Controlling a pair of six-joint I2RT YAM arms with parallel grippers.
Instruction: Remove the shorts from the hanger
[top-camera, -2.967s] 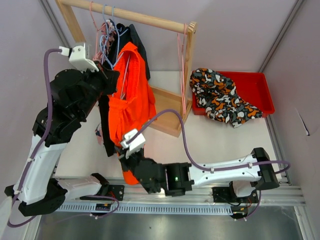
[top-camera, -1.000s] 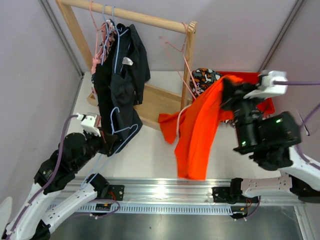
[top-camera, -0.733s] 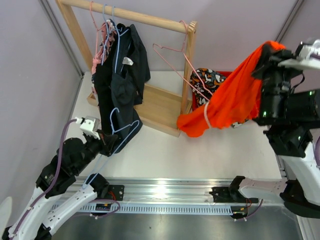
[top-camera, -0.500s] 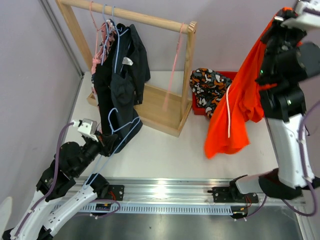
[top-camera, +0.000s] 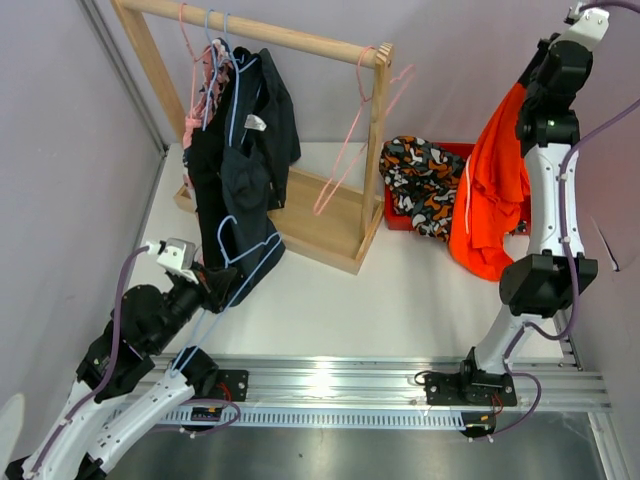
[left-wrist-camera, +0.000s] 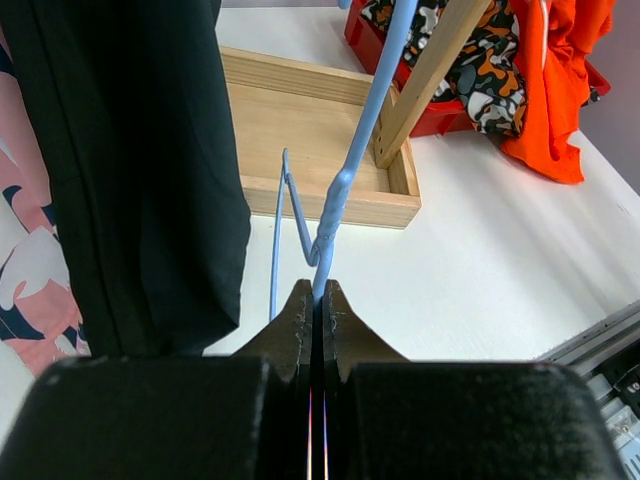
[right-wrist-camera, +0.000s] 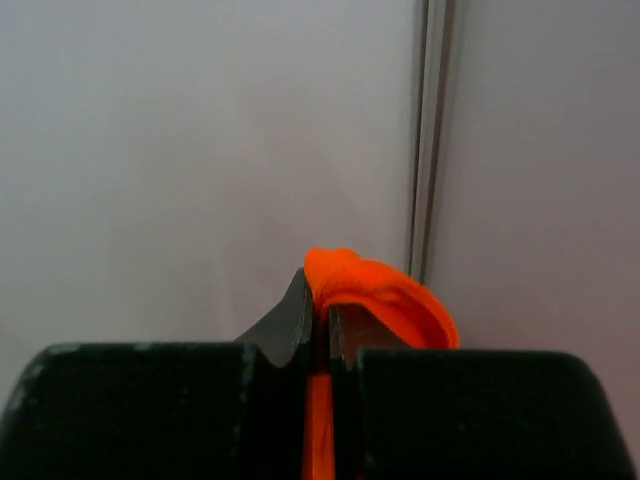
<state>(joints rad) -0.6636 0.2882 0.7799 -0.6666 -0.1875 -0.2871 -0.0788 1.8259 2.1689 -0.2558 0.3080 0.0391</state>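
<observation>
We are seeing the orange shorts (top-camera: 495, 195) off the rack, hanging in a long drape at the far right of the desk. The jaws of the right arm (top-camera: 548, 190) are clenching a bunched fold at the top of the shorts. The right wrist view is showing that orange fold (right-wrist-camera: 372, 292) pinched between the two fingers against a pale wall. The arm is standing raised almost straight up, so the cloth is dangling well above the desk. Its lower end is reaching down by the near right part of the red bin (top-camera: 462, 150). We cannot tell whether it is touching anything there.

The bin is holding a crumpled garment (top-camera: 420, 185) patterned in black, orange and white, which is spilling over its left rim.

To the left, the wooden rack (top-camera: 330, 225) is standing on the white desk (top-camera: 340, 310). A pink hanger (top-camera: 350, 150) is showing blurred at the right end of the top rail. Dark garments (top-camera: 240, 160) are hanging at the left end among pink and blue hangers. The jaws of the left arm (top-camera: 130, 340) are gripping the neck of a bare blue hanger (top-camera: 240, 265), which is off the rail, in front of the dark clothes.

Pale lilac walls are closing in the desk on three sides, and a metal rail (top-camera: 330, 385) is carrying both arm bases along the near edge.
</observation>
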